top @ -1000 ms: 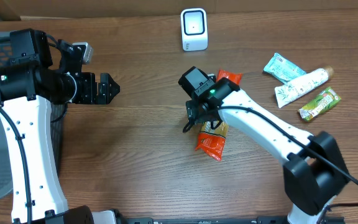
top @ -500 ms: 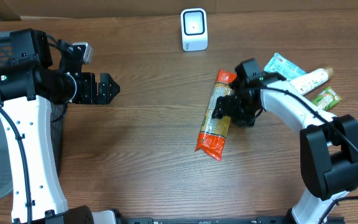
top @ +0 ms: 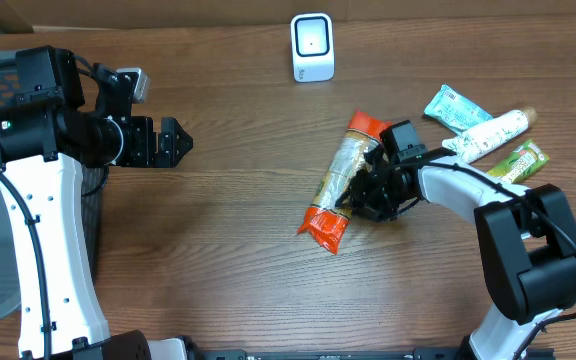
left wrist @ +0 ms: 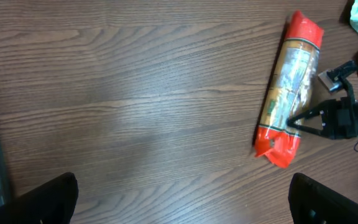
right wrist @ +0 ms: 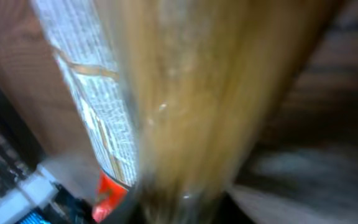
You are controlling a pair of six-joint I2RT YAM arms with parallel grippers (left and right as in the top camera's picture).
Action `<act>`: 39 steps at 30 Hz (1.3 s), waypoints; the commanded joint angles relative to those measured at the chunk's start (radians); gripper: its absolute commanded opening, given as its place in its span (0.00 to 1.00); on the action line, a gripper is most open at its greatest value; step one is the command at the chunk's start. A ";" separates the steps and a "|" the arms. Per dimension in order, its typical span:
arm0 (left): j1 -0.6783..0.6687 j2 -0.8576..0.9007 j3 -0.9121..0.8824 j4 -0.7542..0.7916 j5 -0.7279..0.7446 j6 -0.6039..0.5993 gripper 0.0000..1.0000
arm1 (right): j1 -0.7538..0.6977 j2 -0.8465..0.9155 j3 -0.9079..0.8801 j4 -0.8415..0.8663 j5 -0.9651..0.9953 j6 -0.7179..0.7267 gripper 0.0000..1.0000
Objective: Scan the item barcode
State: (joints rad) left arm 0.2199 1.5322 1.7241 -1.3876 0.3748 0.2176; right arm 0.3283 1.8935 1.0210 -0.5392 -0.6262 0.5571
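**A:** What's new from above?

**B:** Your right end effector [top: 366, 192] has slid up against the side of the noodle pack [top: 340, 178]. Its jaws have come much closer together. The pack's bottom end has swung left on the surface [top: 248, 260]. The pack lies in the middle, well apart from the white scanner [top: 312, 47]. Your left end effector [top: 176, 140] hasn't moved. It hangs wide open and holds nothing.

**A:** And the left wrist view?

**B:** The pack [left wrist: 289, 93] lies flat and tilted. The right arm's dark fingers [left wrist: 309, 122] touch its edge low down.

**A:** Right wrist?

**B:** Only the pack [right wrist: 216, 93], very close and blurry. You can't tell if the pinch has really caught it.

**A:** So where are we?

**B:** I think the grab is just starting. The pack has not reached the scanner yet.
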 commanded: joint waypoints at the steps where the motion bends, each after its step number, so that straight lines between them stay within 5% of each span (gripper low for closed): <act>1: -0.005 0.001 0.013 0.002 0.010 0.022 0.99 | 0.007 0.005 -0.014 0.041 0.041 0.047 0.06; 7: -0.005 0.001 0.013 0.002 0.010 0.022 0.99 | 0.007 -0.003 0.002 0.058 0.040 0.029 0.04; 12: -0.005 0.001 0.013 0.001 0.010 0.022 1.00 | 0.027 -0.053 0.071 -0.026 0.062 -0.123 0.04; 23: -0.005 0.001 0.013 0.001 0.010 0.022 1.00 | 0.245 -0.079 0.457 -0.515 0.622 -0.494 0.04; 39: -0.005 0.001 0.013 0.001 0.010 0.022 1.00 | 0.378 -0.135 0.598 -0.495 0.767 -0.565 0.04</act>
State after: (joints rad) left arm 0.2199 1.5322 1.7241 -1.3872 0.3744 0.2176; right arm 0.7029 1.8645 1.5696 -1.0672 0.0772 0.0006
